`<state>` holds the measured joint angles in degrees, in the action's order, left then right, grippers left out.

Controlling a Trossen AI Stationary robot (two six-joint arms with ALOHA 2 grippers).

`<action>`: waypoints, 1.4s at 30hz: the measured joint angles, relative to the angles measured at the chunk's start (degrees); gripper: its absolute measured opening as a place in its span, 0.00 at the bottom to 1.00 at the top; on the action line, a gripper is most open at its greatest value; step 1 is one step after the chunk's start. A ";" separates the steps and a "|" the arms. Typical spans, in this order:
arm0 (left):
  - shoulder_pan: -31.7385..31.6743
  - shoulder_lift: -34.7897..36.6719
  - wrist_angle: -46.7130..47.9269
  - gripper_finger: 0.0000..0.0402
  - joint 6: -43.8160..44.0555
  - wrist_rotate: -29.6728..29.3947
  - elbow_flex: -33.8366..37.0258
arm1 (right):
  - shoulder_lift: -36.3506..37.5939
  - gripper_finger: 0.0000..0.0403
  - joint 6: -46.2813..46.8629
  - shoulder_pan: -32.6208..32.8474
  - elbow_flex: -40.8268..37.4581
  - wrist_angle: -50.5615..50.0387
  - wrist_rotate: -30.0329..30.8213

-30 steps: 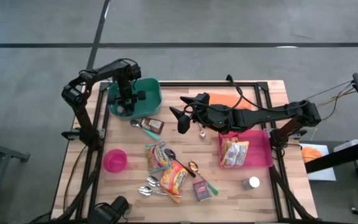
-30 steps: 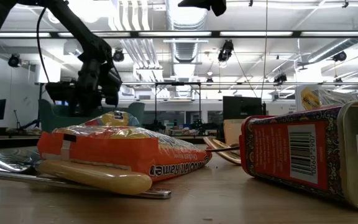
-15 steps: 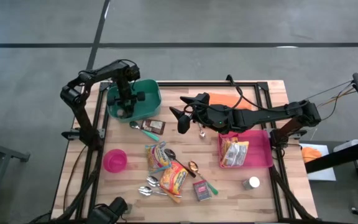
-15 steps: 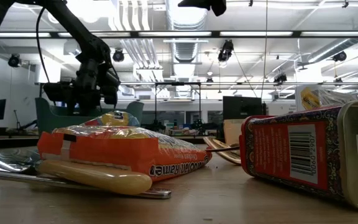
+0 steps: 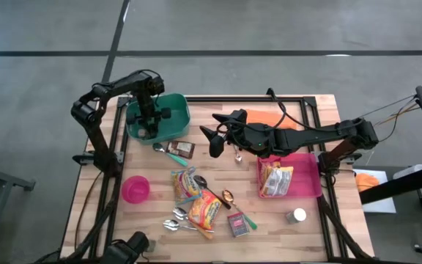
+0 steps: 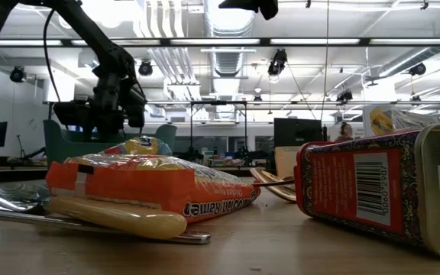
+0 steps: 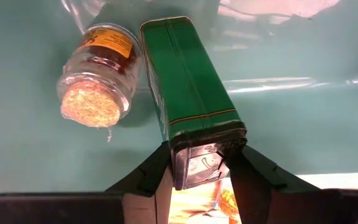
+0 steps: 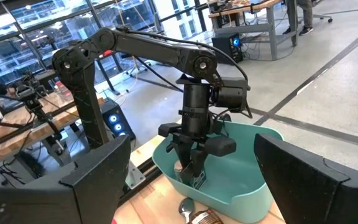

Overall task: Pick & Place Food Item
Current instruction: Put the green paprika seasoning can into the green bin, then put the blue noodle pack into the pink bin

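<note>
A green tin (image 7: 188, 81) is inside the teal bin (image 5: 176, 117) at the table's far left, with my left gripper (image 7: 201, 180) shut on it. Beside the tin, a glass jar (image 7: 98, 74) with a yellow label stands upright on the bin's floor. The right wrist view shows my left gripper (image 8: 194, 165) reaching down into the bin (image 8: 247, 171). My right gripper (image 5: 212, 141) hangs open and high over the middle of the table, with nothing between its fingers. My left gripper pinches the green tin's near end (image 7: 205, 144) between its two fingers (image 7: 149, 177), one on each long side. The fingers slant steeply down from above and lie along the tin. The tin points away below them into the bin; whether its far end rests on the floor I cannot tell.
A pink tray (image 5: 312, 183) holding a snack bag (image 5: 275, 180) stands at the right. Mid-table lie noodle packets (image 5: 196, 199), spoons, a red tin (image 5: 239, 224), a brown packet (image 5: 183, 149), a pink bowl (image 5: 135, 188) and a small can (image 5: 296, 215).
</note>
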<state>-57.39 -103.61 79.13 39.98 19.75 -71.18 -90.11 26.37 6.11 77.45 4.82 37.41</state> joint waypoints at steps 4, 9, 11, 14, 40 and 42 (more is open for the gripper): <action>-0.38 0.00 0.03 0.31 -1.16 3.04 0.00 | 0.00 0.83 -0.02 0.00 0.00 0.02 0.00; -0.63 0.02 0.15 0.35 -1.24 3.24 0.00 | 0.00 0.83 -0.01 0.00 0.01 0.01 0.00; -0.67 0.02 0.15 0.40 -1.23 3.24 0.00 | 0.00 0.83 0.00 0.00 0.00 0.02 0.00; -0.69 0.02 0.11 0.48 -1.21 3.39 0.00 | 0.00 0.83 0.00 0.00 0.01 0.01 0.00; -0.89 9.41 -0.44 0.70 0.97 3.08 -0.01 | 0.00 0.83 0.00 0.00 0.00 0.00 0.00; -0.64 12.37 -1.60 0.70 0.98 2.41 -0.02 | 0.00 0.83 0.00 0.00 0.00 0.00 0.00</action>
<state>-58.04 -91.24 77.53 40.96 22.16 -71.20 -90.11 26.37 6.11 77.45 4.82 37.41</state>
